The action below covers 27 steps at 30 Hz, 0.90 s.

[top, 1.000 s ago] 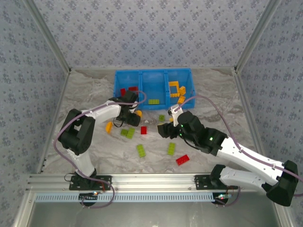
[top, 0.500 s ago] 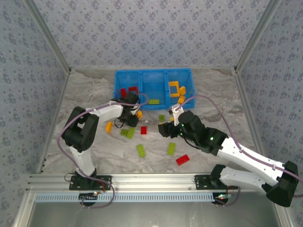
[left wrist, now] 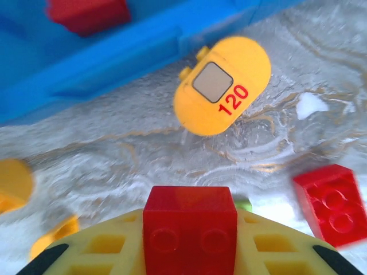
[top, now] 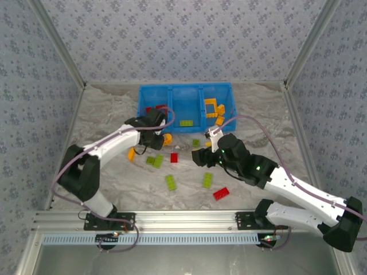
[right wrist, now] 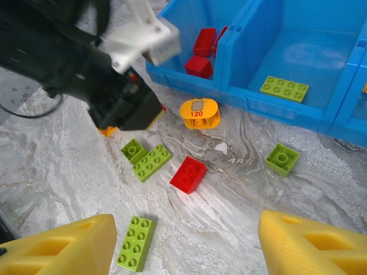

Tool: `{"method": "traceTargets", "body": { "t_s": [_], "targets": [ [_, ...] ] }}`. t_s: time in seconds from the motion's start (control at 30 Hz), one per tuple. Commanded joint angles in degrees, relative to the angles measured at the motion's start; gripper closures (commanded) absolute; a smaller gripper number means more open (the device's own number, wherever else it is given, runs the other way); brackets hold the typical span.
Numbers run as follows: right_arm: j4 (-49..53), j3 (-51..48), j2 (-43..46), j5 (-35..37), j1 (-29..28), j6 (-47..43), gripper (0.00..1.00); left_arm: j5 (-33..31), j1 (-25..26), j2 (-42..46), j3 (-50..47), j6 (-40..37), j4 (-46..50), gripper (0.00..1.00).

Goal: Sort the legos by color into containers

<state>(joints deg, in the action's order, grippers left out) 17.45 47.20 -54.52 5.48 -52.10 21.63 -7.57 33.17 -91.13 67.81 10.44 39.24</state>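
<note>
Red brick (left wrist: 190, 226) in left jaws, lower edge cut off

Tray (top: 183, 86) bright blue. Bench (top: 103, 120) grey-white marble swirl w/ faint tan veins. Walls (top: 172, 40) pale grey-blue, small floral print. Loose legos: lime green brick (top: 171, 182), red brick (top: 221, 193), orange brick (top: 131, 153). Rounded piece (left wrist: 222, 86) orange-yellow, w/ grey square & red "120". Left fingers (left wrist: 103, 252) yellow, black-tipped; red block (left wrist: 190, 223) btwn them. Right fingers (right wrist: 63, 246) yellow too. Right arm (top: 298, 189) white & black.
</note>
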Motion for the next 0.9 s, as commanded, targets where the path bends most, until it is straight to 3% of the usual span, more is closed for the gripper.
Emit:
{"method": "traceTargets", "body": {
  "t_s": [0.0, 0.4, 0.7, 0.87],
  "targets": [
    [-1.3, 2.7, -0.5, -1.8, 0.2, 0.9, 0.31, -1.7, -1.9, 1.0, 7.7, 2.4, 6.2, 0.7],
    [-2.6, 11.9, -10.7, 2.4, 0.6, 3.1, 0.32, 2.7, -11.5, -19.6, 34.8, 2.7, 10.8, 0.7],
    [-2.1, 11.4, -11.7, 2.3, 0.9, 4.3, 0.32, 15.6, -14.5, -27.3, 37.4, 10.5, 5.9, 0.71],
    [-1.6, 10.5, -11.9, 2.5, 1.5, 5.1, 0.32, 17.4, -14.5, -29.0, 35.5, 12.8, 4.0, 0.69]
  ]
}}
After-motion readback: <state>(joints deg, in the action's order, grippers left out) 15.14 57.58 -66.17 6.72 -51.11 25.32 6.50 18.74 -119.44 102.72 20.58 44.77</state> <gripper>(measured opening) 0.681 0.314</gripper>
